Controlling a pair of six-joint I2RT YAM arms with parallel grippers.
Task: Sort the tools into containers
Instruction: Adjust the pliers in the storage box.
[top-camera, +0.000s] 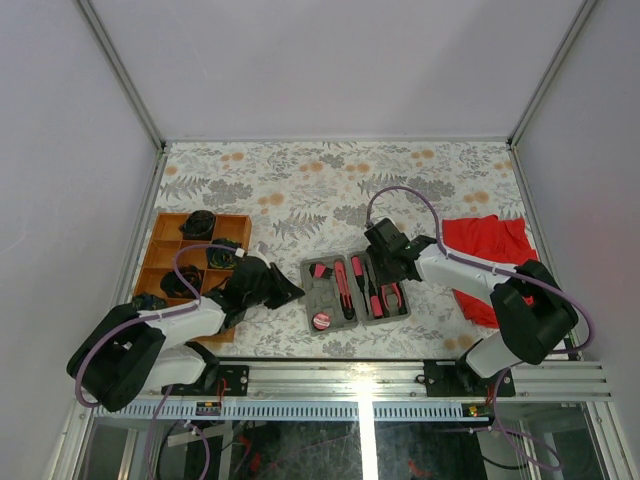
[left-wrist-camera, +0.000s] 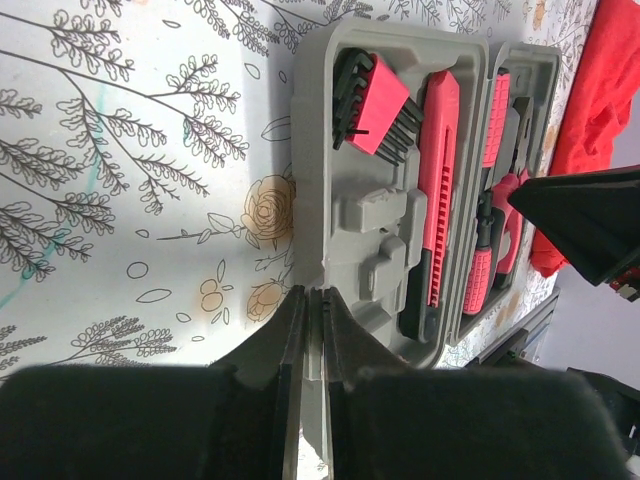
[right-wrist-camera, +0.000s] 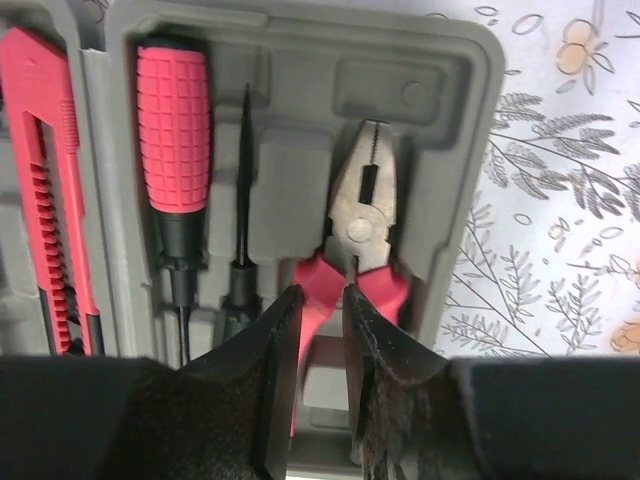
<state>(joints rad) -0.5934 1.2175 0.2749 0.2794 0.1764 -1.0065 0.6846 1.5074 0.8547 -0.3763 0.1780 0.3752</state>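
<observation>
The grey case lies open near the table's front edge, holding pink-handled tools. My left gripper is shut on the case's left rim, which shows as a thin grey strip between the fingers. Beyond it sit a pink hex-key holder and a pink utility knife. My right gripper hangs low over the pliers, fingers narrowly apart with the left pink handle between them and a gap on one side. A pink screwdriver and a thin black one lie to the left. A round pink disc sits in the case's front.
The wooden tray stands at the left with black items in its compartments, close behind my left arm. A red cloth lies at the right under my right arm. The table's metal front rail is just in front of the case.
</observation>
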